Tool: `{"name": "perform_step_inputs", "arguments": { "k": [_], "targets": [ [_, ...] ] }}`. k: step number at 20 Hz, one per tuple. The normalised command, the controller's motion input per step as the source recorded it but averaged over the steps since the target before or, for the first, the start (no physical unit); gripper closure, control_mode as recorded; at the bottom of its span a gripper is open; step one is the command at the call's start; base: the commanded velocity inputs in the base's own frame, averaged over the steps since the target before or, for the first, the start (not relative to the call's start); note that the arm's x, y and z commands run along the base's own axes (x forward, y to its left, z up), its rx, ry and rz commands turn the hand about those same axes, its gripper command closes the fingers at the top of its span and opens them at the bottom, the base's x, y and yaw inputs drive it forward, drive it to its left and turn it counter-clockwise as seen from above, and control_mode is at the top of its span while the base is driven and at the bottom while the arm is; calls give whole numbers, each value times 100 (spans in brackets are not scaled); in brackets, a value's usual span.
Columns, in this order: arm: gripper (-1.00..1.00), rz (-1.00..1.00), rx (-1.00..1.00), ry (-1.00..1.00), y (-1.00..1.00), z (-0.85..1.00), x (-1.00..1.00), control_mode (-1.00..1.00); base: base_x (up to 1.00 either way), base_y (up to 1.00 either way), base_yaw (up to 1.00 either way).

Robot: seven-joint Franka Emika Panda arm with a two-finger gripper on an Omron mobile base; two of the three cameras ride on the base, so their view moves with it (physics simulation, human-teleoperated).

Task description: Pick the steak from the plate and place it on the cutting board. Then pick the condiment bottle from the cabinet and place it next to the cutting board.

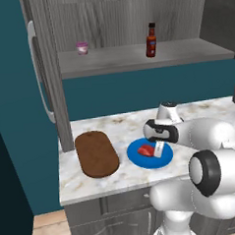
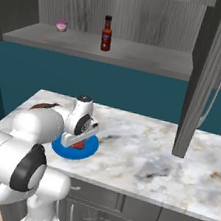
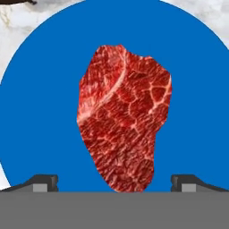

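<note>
Spanning the back of the scene, the cabinet (image 1: 133,20) carries a wide open shelf; on it the condiment bottle (image 1: 151,40) stands upright, with a short pink-lidded cup (image 1: 82,47) well apart at its 9 o'clock. A tall grey side panel (image 1: 47,69) with a long pale handle (image 1: 38,75) drops to the marble desk (image 1: 115,127). On the desk, in the left base view, the cutting board (image 1: 96,154) lies bare, and the plate (image 1: 166,158) sits just beside it at 3 o'clock, apart from it. The steak (image 1: 146,149) lies flat on the plate.

From the right base view the arm's white links cover most of the cutting board and part of the plate (image 2: 88,148); only a red sliver of steak (image 2: 78,145) shows under the hand.

The arm reaches forward over the desk with the hand (image 1: 159,148) pointing down, close above the plate. In the hand view the fingertips (image 3: 44,182) stand wide apart, released, at either side of the steak (image 3: 125,116), with blue plate (image 3: 40,89) all around it.
</note>
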Motion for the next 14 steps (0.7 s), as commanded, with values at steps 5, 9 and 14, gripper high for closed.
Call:
{"name": "perform_step_inputs", "arguments": {
  "k": [5,9,14],
  "targets": [
    [-100,0,0,0,0,-15,13,-100,0,0,0],
    [-100,0,0,0,0,-16,11,-100,0,0,0],
    [-100,0,0,0,0,-15,10,-100,0,0,0]
  ]
}}
